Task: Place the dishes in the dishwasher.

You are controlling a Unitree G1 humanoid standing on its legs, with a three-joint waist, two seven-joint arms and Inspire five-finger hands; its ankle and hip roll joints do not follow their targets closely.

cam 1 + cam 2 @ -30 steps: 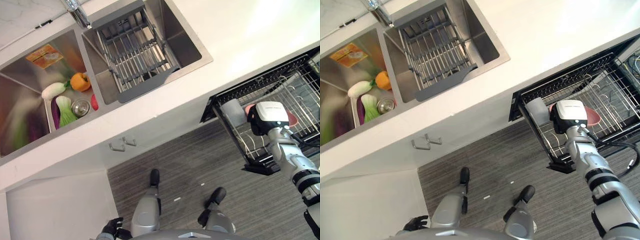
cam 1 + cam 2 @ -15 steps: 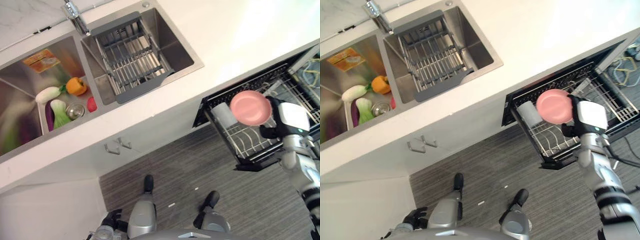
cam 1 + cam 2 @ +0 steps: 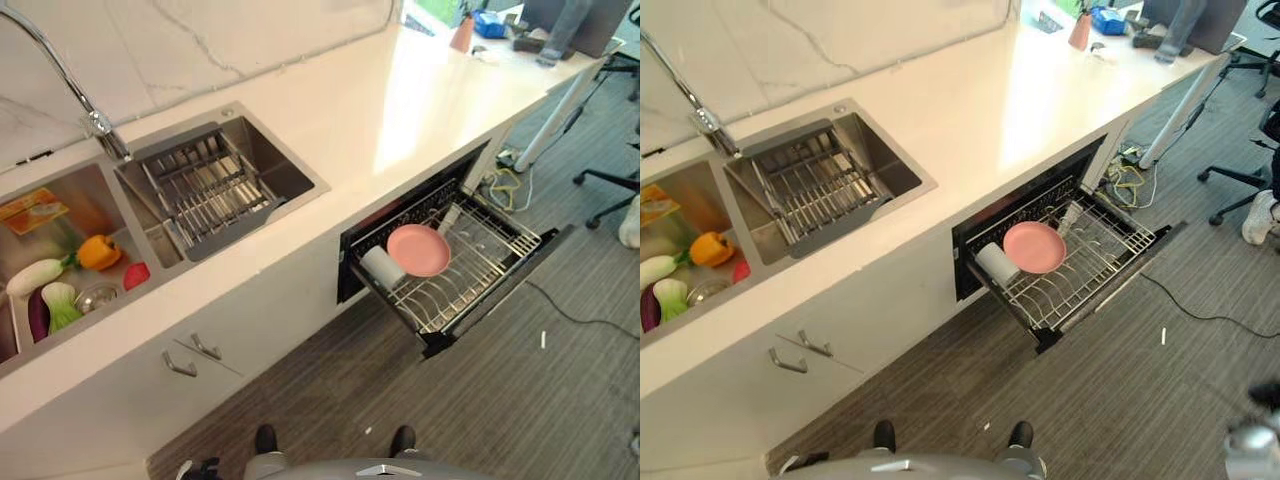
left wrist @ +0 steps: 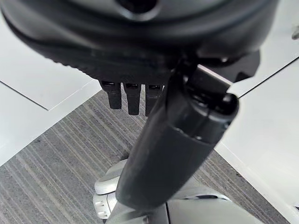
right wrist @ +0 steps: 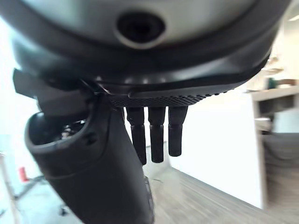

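A pink plate (image 3: 418,250) rests in the pulled-out dishwasher rack (image 3: 478,262), right beside a white cup (image 3: 380,267) at the rack's left end. No hand touches either of them. In the left wrist view my left hand (image 4: 133,100) hangs over the striped floor with straight fingers, open and holding nothing. My right hand (image 5: 156,140) shows in the right wrist view, fingers also straight and empty, away from the rack.
The white counter (image 3: 380,110) holds a double sink: a grey drainer rack (image 3: 200,195) in one basin, an orange pepper (image 3: 98,252) and other vegetables in the other. An office chair (image 3: 615,190), floor cables (image 3: 505,180) and a person (image 3: 570,20) are at the right.
My right hand has let go of the pink plate, which now sits in the rack, and the arm has drawn back to the lower right edge of the right eye view. The camera has lifted to a wider view.
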